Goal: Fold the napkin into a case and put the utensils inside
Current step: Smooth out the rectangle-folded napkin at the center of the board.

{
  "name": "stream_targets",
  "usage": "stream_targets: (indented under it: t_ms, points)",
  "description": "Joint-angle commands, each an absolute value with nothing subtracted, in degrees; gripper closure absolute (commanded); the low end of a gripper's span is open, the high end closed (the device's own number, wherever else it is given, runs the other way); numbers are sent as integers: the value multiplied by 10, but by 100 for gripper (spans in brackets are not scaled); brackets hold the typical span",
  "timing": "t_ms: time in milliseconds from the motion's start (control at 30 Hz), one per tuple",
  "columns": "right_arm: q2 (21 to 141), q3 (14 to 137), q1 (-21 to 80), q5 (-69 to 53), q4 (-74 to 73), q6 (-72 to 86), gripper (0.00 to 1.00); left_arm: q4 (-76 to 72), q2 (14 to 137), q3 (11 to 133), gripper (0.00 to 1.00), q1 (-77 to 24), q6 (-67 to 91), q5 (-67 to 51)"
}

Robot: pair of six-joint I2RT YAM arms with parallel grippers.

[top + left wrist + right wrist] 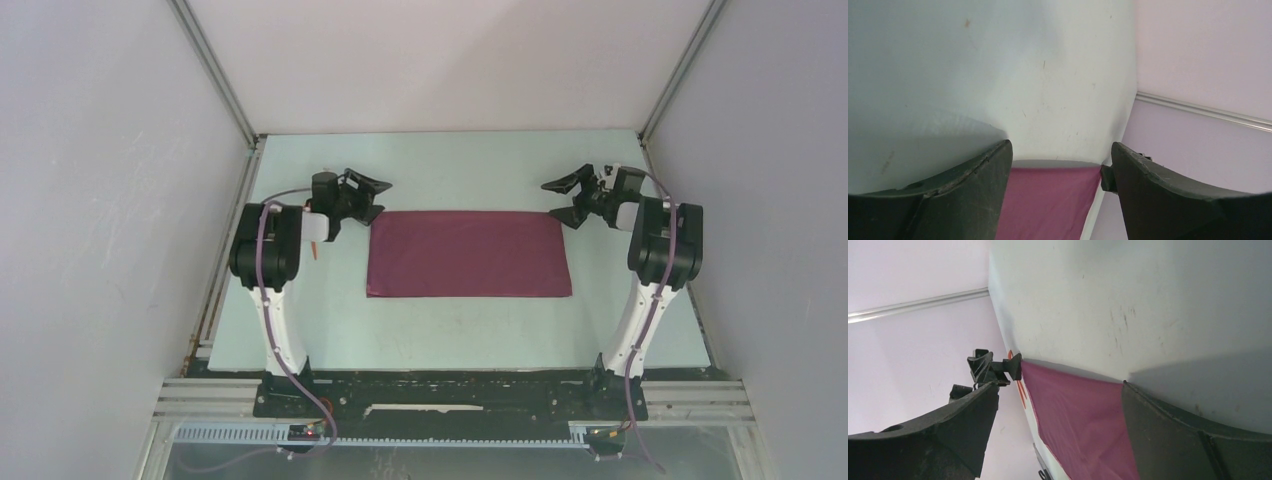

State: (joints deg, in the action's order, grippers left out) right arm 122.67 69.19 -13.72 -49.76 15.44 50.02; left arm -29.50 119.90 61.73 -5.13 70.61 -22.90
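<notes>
The maroon napkin (468, 253) lies flat in the middle of the table, folded to a wide rectangle. My left gripper (375, 198) hovers at its far left corner, jaws open and holding nothing; the cloth (1048, 200) shows between its fingers in the left wrist view. My right gripper (556, 200) stands open at the far right corner, also with nothing in it, looking along the napkin (1083, 420). Of the utensils, only an orange tip (316, 250) peeks out by the left arm, and thin orange strips (1020, 387) show past the cloth's far end.
The pale green table (450, 330) is boxed in by white walls with aluminium rails (215, 70) at left, right and back. Both arm bases sit on the black plate (450, 390) at the near edge.
</notes>
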Motion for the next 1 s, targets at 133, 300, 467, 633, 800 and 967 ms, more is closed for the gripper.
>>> stream_targets:
  t_ms: [133,300,467,633,800,967]
  points:
    - [1254,770,-176,-472,30,444,1,-166,1206,696,18,-36,616,-214]
    - [1216,882,-164,-355,-205,293,0,-21,1146,782,18,-40,521,-186]
    - [1152,1008,-74,38,-495,178,0,143,1039,824,11,-69,488,-123]
    - [1068,911,-39,-23,-521,158,7,168,922,765,6,-112,488,-186]
    - [1087,897,-16,-17,-593,120,10,204,800,686,5,-156,416,-263]
    - [1118,914,-21,-8,-620,88,10,228,683,590,5,-162,389,-298]
